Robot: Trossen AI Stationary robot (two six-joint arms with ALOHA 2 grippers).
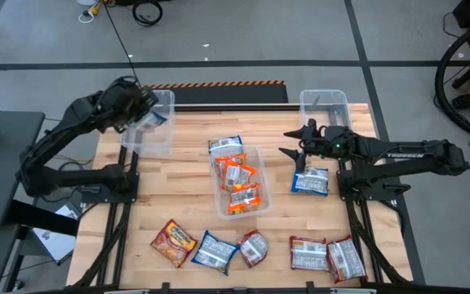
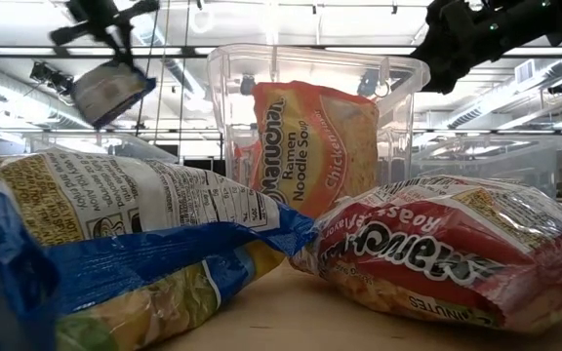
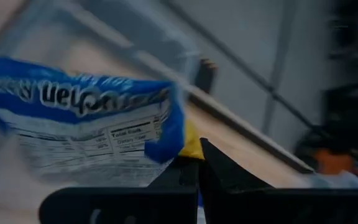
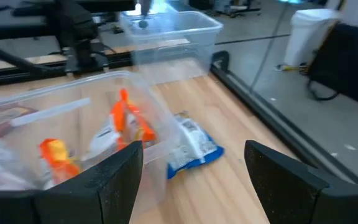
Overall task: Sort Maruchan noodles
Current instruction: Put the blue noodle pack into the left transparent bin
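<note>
At the far left of the desk (image 1: 190, 131), the left claw (image 1: 147, 112) hangs over the left bin (image 1: 148, 131), pinching a blue packet (image 1: 155, 118) by one edge; the left wrist view shows that packet's blue band and white nutrition panel dangling from fingers pressed tight on its corner. The move now turns on this: the packet sits directly above the bin's open mouth, so my judgement is that a release would drop it straight in.

In the middle, the centre bin (image 1: 239, 181) holds several orange packets (image 1: 237, 174), with another blue packet (image 1: 225, 145) leaning at its far rim. Along the near edge lie an orange packet (image 1: 173, 242), a blue one (image 1: 213, 251) and three dark red ones (image 1: 326, 255).

To the right, the right claw (image 1: 294, 142) hovers with fingers spread wide and nothing between them, just beyond a blue packet on the desk (image 1: 310, 181), which lies flat with its long axis across the desk. The right arm is clearly the nearer one for it. The right bin (image 1: 325, 104) stands behind.

The overhead view alone gives the whole layout; the low view alone shows the held packet lifted clear of the desk, and the right wrist view shows the gap between its own fingers.
</note>
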